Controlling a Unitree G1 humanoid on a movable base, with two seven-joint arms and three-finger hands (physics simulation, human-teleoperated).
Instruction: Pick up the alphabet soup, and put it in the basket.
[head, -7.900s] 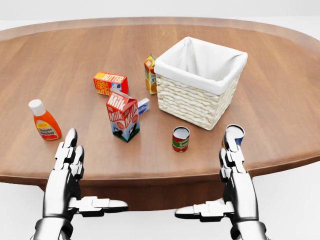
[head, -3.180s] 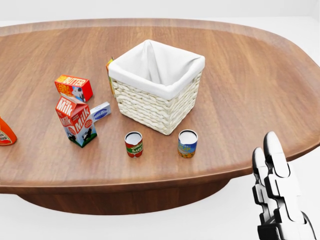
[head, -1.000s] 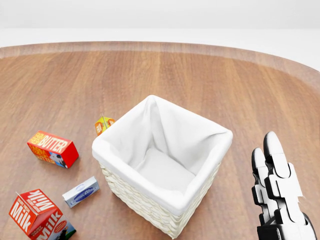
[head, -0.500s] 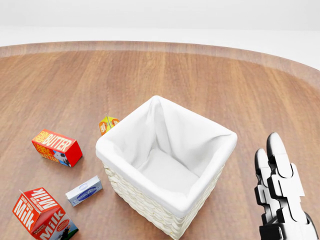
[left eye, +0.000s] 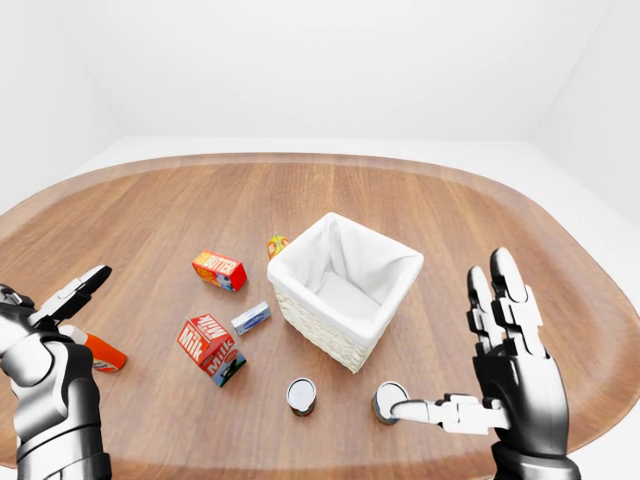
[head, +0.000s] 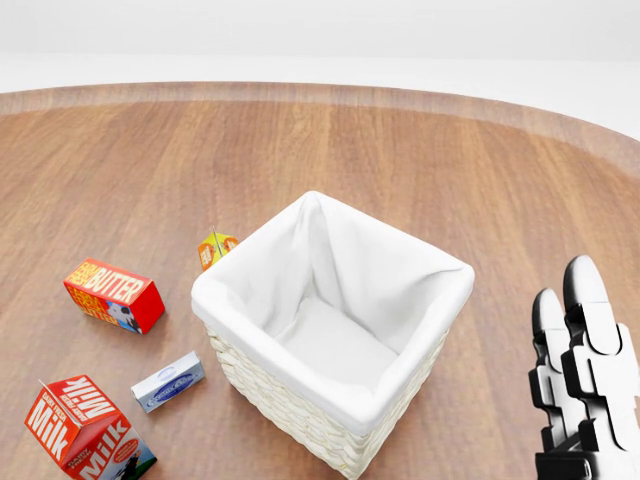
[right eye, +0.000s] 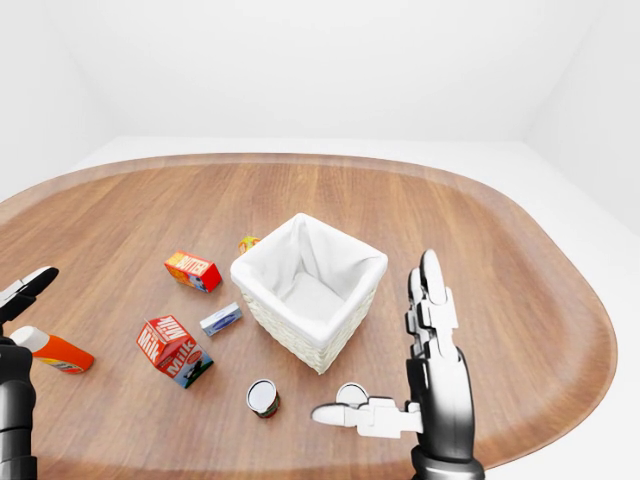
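Observation:
The alphabet soup can (left eye: 388, 402), blue and yellow with a silver lid, stands upright on the wooden table (left eye: 480, 220), below the basket in the left-eye view. The white-lined wicker basket (left eye: 345, 290) stands mid-table with nothing in it. My right hand (left eye: 450, 345) is open just right of the can. Its fingers (head: 585, 370) point up, and its thumb lies level with the tip at the can's lid. My left hand (left eye: 50, 295) hangs open at the left edge, far from the can. The head view does not show the can.
A red tomato sauce can (left eye: 301, 395) stands just left of the soup. Left of the basket lie a milk carton (left eye: 209, 348), a butter box (left eye: 219, 270), a small blue-white box (left eye: 251, 318) and an orange carton (left eye: 276, 244). A ketchup bottle (left eye: 98, 351) lies by my left hand.
In the head view my right hand has risen a little and slid right. The picture shifted slightly a second ago, then held still; over the longer span the camera closed in on the basket.

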